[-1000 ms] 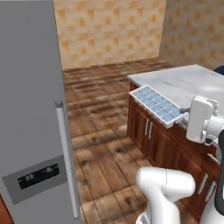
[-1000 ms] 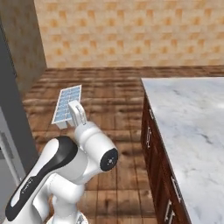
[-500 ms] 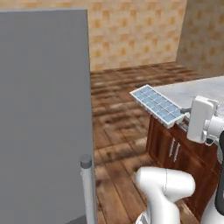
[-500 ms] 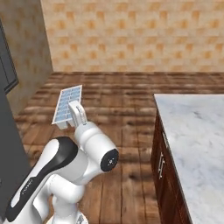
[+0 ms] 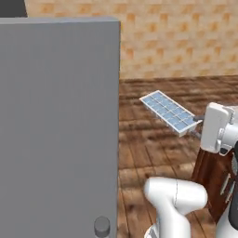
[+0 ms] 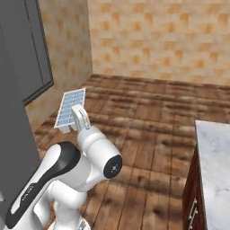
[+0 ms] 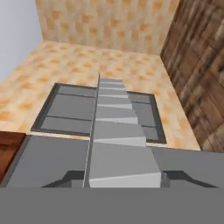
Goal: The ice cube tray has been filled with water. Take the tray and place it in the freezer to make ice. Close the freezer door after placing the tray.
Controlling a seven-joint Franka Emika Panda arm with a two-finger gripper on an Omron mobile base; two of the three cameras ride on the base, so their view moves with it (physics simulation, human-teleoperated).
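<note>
One raised claw [image 5: 199, 124] pinching the ice cube tray [image 5: 168, 112] by its end, aloft beside the freezer [image 5: 58, 125].

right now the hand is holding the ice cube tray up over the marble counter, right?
Not quite. The hand is holding the ice cube tray up, but over the wooden floor, not the marble counter. The right base view shows the counter well off to the side, with the tray out in the open room near the grey freezer.
</note>
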